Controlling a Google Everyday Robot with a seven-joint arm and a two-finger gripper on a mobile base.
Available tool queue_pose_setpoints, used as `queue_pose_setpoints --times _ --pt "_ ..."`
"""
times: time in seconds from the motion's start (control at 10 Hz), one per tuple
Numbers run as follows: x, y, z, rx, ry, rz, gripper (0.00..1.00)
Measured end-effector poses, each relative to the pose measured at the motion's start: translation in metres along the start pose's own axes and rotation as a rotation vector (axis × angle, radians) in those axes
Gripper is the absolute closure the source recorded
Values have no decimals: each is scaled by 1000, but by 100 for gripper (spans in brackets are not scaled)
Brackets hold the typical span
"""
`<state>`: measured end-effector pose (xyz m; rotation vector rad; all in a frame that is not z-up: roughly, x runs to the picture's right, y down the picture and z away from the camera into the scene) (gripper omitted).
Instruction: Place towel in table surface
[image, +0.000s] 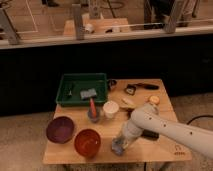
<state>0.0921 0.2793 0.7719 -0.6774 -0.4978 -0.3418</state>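
Observation:
The towel is a small grey-blue lump at the front of the light wooden table surface, just right of the orange bowl. My gripper points down onto it from the white arm that reaches in from the lower right, and it is open at the towel. The towel sits at or just above the wood; I cannot tell whether it touches. The fingers are mostly hidden behind the wrist and the cloth.
A green tray holding a flat grey pad stands at the back left. A white cup, a small cup with a red stick, a purple bowl and an orange bowl surround the gripper. Small dark and yellow items lie at the back right.

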Motion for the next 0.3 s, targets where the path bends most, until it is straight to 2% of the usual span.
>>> queue_pose_setpoints --times 0.1,0.2,0.3 --pt "-2 -4 0 -22 -28 -13 20" --pt "1 -4 -4 -27 -48 -7 20" --pt "6 -8 -13 -10 -63 8 20"
